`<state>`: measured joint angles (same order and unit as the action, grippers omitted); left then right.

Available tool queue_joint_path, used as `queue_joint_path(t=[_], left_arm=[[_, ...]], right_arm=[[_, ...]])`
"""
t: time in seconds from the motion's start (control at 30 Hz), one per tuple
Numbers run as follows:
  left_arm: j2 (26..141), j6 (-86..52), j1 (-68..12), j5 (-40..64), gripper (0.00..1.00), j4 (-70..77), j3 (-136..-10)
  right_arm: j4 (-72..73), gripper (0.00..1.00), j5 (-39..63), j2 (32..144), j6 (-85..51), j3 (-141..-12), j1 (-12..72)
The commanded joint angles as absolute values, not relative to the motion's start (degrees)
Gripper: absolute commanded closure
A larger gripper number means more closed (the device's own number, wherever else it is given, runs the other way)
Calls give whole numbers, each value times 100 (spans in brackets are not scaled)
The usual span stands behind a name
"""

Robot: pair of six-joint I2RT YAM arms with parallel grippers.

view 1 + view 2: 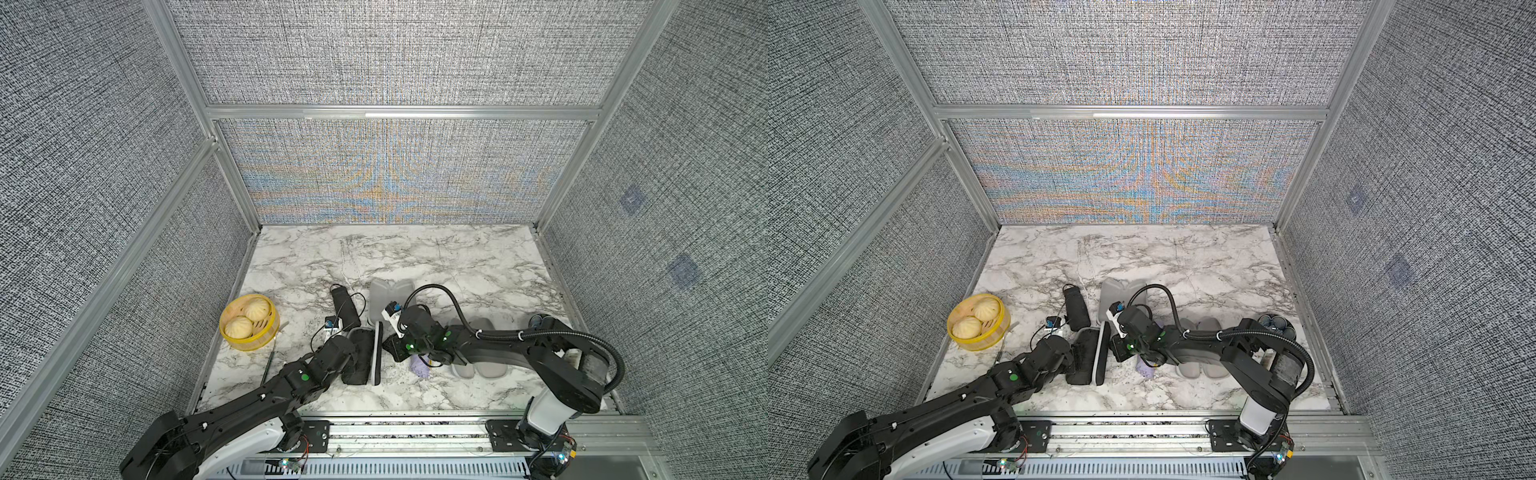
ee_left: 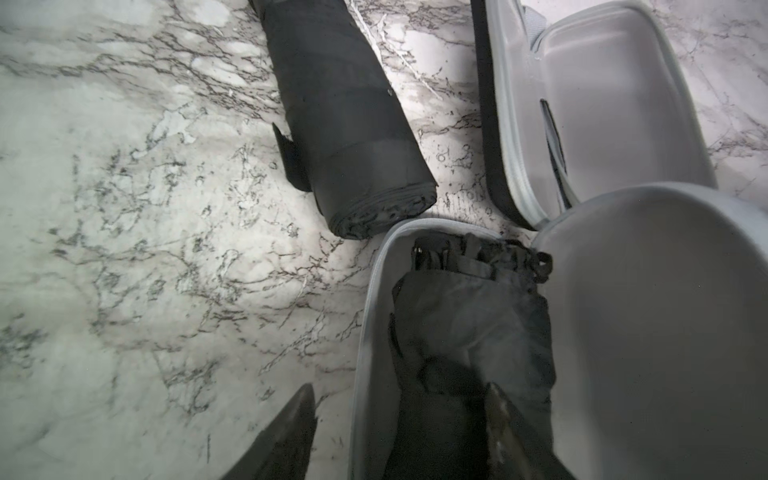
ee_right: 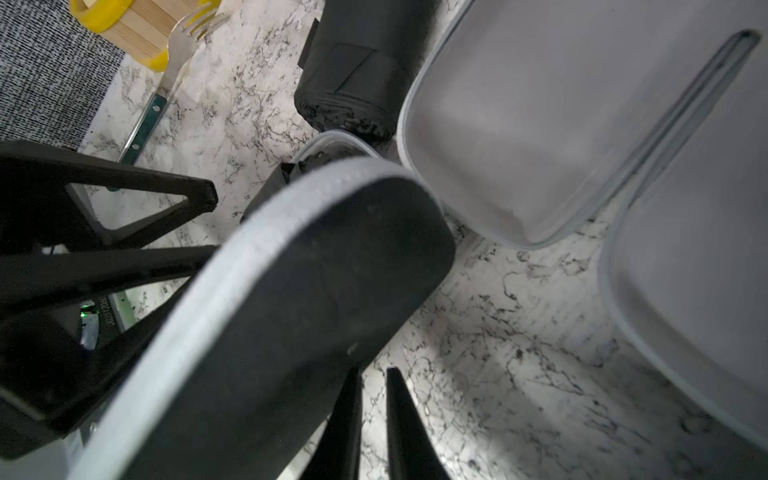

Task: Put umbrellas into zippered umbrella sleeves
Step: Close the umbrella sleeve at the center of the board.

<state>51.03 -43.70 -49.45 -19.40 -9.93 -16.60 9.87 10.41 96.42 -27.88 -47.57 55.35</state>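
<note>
A black umbrella [image 2: 469, 316] lies inside a black zippered sleeve [image 1: 359, 353], whose lid [image 1: 377, 353] stands upright. My left gripper [image 2: 401, 399] is open across the sleeve's near wall. One finger [image 2: 305, 411] is on the marble outside and the other rests on the umbrella fabric. My right gripper [image 3: 372, 374] sits against the lid's black outer face [image 3: 311, 311], jaws narrowly open with only marble between them. A second black umbrella [image 1: 345, 307] lies loose behind. An open grey-lined sleeve [image 1: 390, 299] lies at the back. A lavender umbrella [image 1: 419, 368] and another open sleeve [image 1: 482, 365] are partly hidden under my right arm.
A yellow basket [image 1: 248, 322] with two buns stands at the left, with a fork [image 3: 174, 45] beside it. Dark cups [image 1: 540, 322] sit by the right wall. Fabric-covered panels close off the marble table [image 1: 415, 257] on three sides.
</note>
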Motion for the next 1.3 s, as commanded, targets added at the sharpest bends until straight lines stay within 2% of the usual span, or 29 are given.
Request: queue_joint_path(t=[0.0, 0.07, 0.23, 0.4, 0.53, 0.57, 0.63, 0.7, 1.0, 1.27], left_arm=[[5279, -4465, -4939, -1855, 40, -642, -1506], [5448, -4541, -4939, -1374, 44, -453, -1497], [5559, -4332, -4948, -403, 44, 17, -1461], [5062, -4499, -4947, -1001, 45, -510, -1477], [4197, -4385, -4916, -1650, 44, -1339, -1624], [4027, -4388, -4905, -1842, 41, -1638, -1679], [3897, -4416, -4874, -2076, 31, -2166, -1822], [3896, -4478, -4853, -2270, 28, -2484, -1877], [3466, -4772, -4817, -2724, 25, -3023, -1919], [3419, -4809, -4808, -2728, 23, -3004, -1875]], right_arm=[[1484, 74, 1422, 9714, -2909, -4747, 5554], [1555, 70, 1484, 9787, -2952, -4781, 5585], [1481, 66, 1453, 9905, -2970, -4877, 5653], [1510, 64, 1452, 10036, -3023, -4864, 5647], [1531, 64, 1468, 10028, -3055, -4873, 5649], [1536, 63, 1478, 10025, -3055, -4875, 5651], [1562, 63, 1479, 10003, -3075, -4878, 5659], [1606, 61, 1498, 10010, -3094, -4893, 5668], [1771, 57, 1648, 10178, -3199, -5031, 5761], [1758, 53, 1800, 10412, -3252, -5266, 5933]])
